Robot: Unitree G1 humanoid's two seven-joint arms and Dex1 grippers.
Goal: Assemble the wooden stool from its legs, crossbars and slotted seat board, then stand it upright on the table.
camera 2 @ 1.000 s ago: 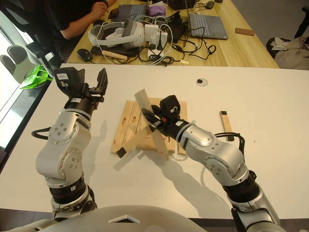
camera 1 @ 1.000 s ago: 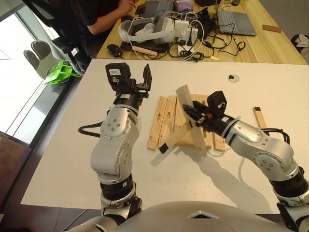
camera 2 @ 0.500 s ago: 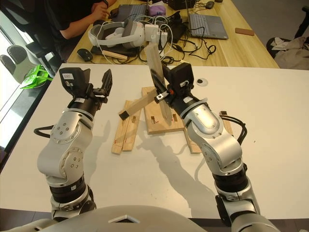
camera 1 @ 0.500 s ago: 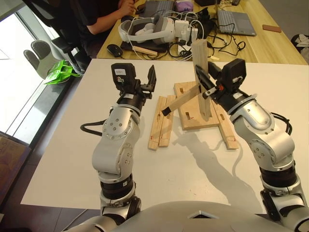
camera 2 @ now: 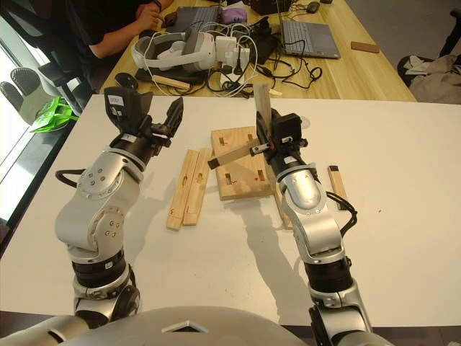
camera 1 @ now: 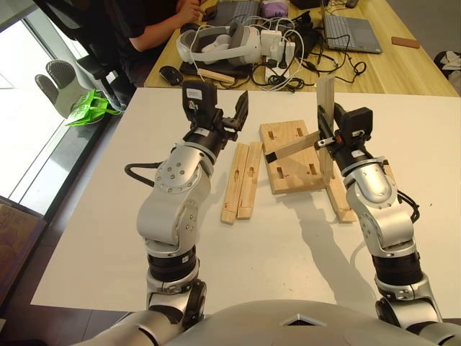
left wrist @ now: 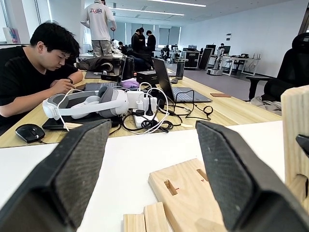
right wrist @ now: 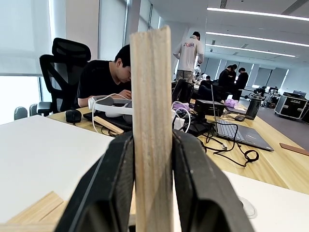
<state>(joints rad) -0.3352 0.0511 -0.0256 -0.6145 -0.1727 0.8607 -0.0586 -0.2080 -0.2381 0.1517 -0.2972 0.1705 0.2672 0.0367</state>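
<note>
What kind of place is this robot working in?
Likely an open-plan office or lab: a wooden desk with a laptop, a headset and cables, an office chair, and people working at desks farther back.

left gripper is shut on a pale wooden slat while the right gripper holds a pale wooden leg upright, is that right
No. The left gripper is open and holds nothing: the left wrist view shows its black fingers wide apart. The right gripper does hold the pale wooden leg upright.
</note>
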